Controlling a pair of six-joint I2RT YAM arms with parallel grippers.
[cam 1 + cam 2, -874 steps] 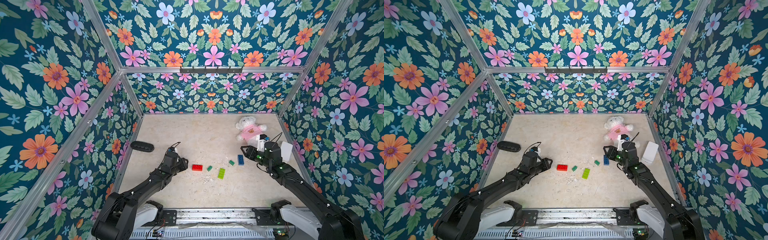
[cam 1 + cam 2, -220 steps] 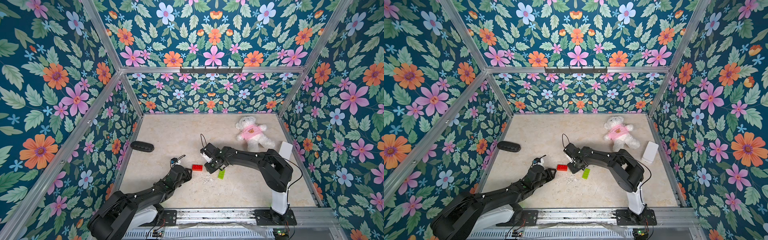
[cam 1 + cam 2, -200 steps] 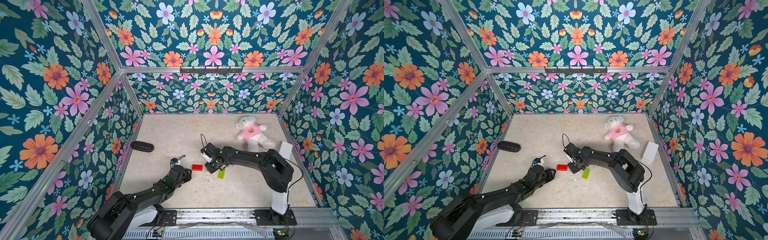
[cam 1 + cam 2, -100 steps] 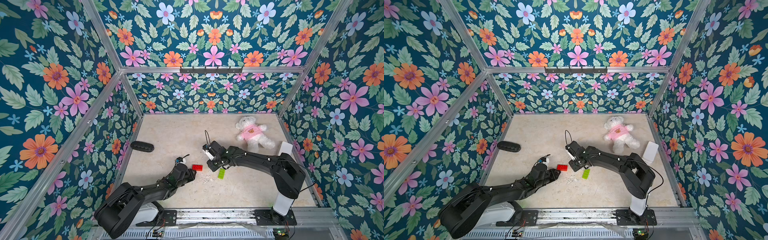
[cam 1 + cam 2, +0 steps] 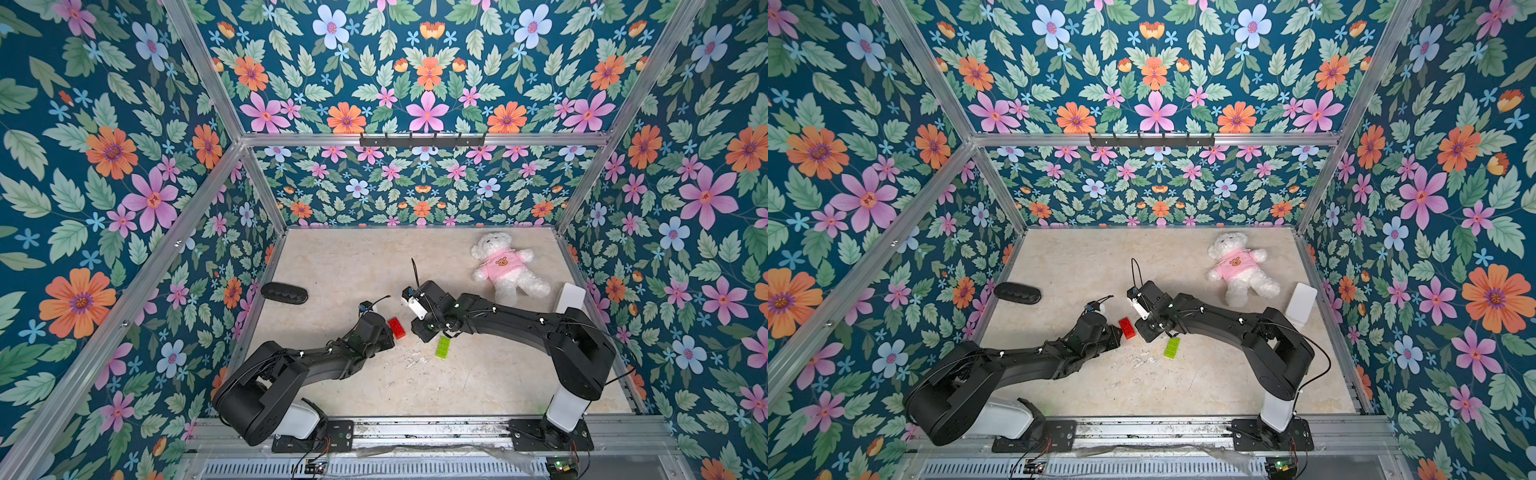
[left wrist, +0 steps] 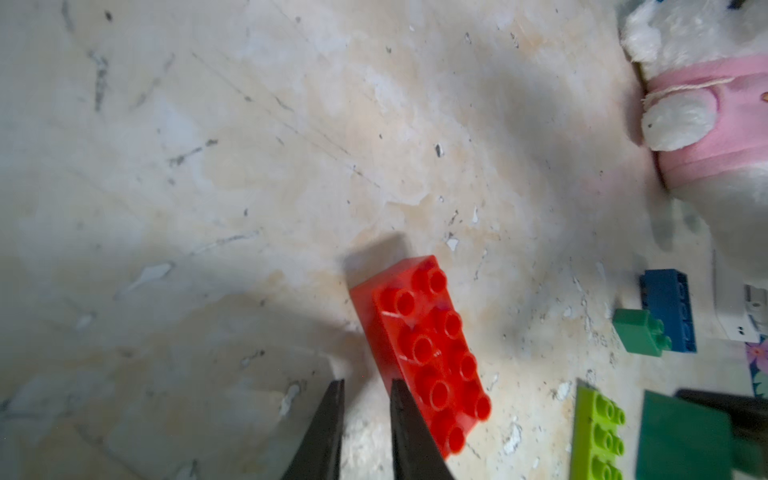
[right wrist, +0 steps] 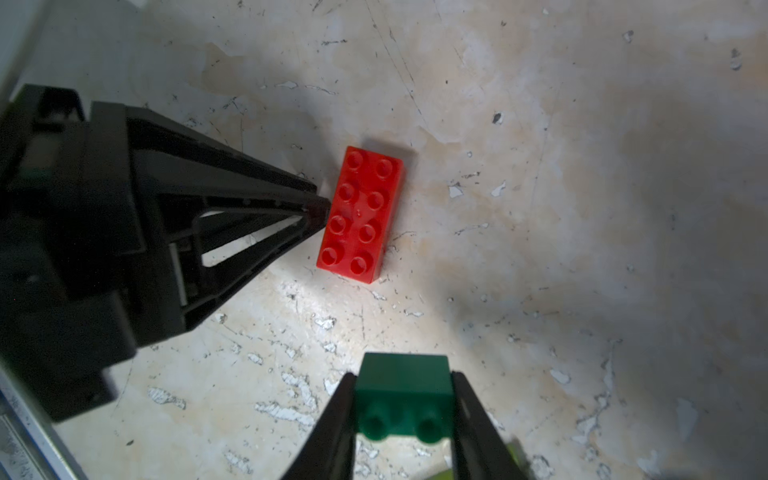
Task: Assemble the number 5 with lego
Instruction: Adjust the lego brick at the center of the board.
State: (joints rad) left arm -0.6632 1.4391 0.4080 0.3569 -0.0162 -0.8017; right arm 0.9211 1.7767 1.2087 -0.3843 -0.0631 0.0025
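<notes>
A long red lego brick (image 5: 397, 328) lies studs up mid-floor, also seen in the right wrist view (image 7: 361, 216). My left gripper (image 6: 365, 399) is nearly closed with nothing in the narrow gap; one fingertip (image 6: 401, 411) touches the red brick's long side. My right gripper (image 7: 403, 415) is shut on a small dark-green brick (image 7: 403, 386), hovering just right of the red one. A lime-green brick (image 5: 443, 347) lies under the right wrist. The blue brick (image 6: 669, 309) and another dark-green brick (image 6: 640, 332) sit together farther right, hidden in both top views. No number 5 stands assembled.
A white teddy (image 5: 505, 266) in a pink shirt lies at the back right. A white box (image 5: 570, 297) leans on the right wall. A black oblong object (image 5: 284, 293) lies by the left wall. Floral walls enclose the floor.
My left gripper has reached forward to the red brick while its jaws narrowed, and the brick has turned a lot. The right gripper keeps the dark-green brick and has shifted a little.
</notes>
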